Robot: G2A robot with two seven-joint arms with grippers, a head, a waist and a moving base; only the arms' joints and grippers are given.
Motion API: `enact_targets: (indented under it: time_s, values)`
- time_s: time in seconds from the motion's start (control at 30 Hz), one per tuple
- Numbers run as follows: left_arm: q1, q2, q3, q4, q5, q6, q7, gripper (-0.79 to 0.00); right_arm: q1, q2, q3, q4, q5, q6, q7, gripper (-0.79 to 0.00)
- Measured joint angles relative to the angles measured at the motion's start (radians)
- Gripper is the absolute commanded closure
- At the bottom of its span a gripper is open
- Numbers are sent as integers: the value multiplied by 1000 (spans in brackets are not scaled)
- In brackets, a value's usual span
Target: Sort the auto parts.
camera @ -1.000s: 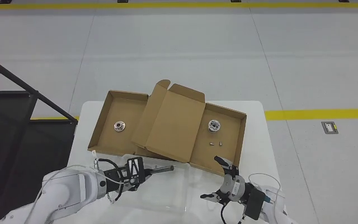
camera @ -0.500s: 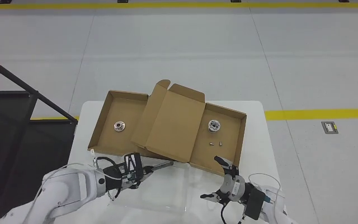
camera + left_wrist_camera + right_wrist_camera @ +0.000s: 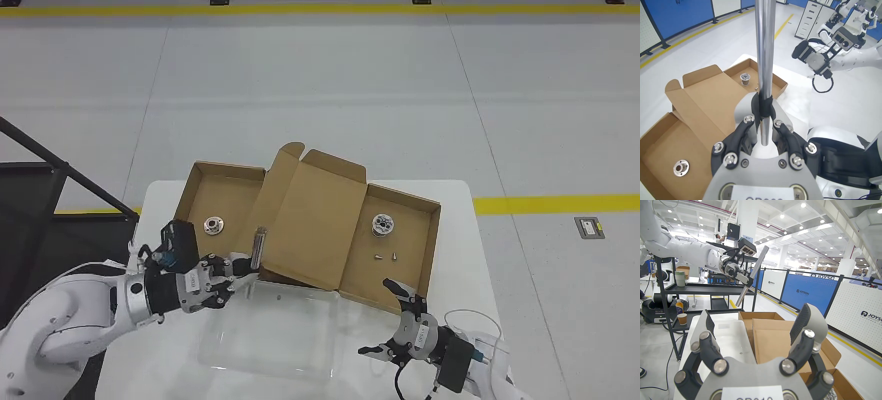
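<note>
Overhead downward; wrists close (shared cardboard box (image 3: pixel 300 225))

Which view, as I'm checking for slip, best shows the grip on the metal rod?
Left wrist view: the left claw clamps the metal rod close up. Top view shows it tiny; right wrist view, distant.

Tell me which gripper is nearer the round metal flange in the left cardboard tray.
Left. The left gripper, holding a shiny metal rod, is near the flange; the right gripper is across the table.
</note>
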Motion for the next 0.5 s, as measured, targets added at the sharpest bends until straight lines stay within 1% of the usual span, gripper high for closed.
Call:
enact_targets:
  time_s: [0.1, 0.2, 0.23, 0.3, 0.4, 0.5]
  values:
    - [2, -3, -16, -2, 15, 42, -15, 0, 0, 0, 0, 0, 0, 0, 0, -785]
    - [15, -9, -27, -15, 82, 157, -19, 0, 0, 0, 0, 0, 0, 0, 0, -785]
    - [21, -12, -26, -20, 105, 208, -26, 0, 0, 0, 0, 0, 0, 0, 0, -785]
    - [22, -17, -22, -20, 121, 272, -46, 0, 0, 0, 0, 0, 0, 0, 0, -785]
    - [6, -27, -11, -2, 149, 384, -88, 0, 0, 0, 0, 0, 0, 0, 0, -785]
    - [-29, -45, 14, 41, 118, 479, -107, 0, 0, 0, 0, 0, 0, 0, 0, -785]
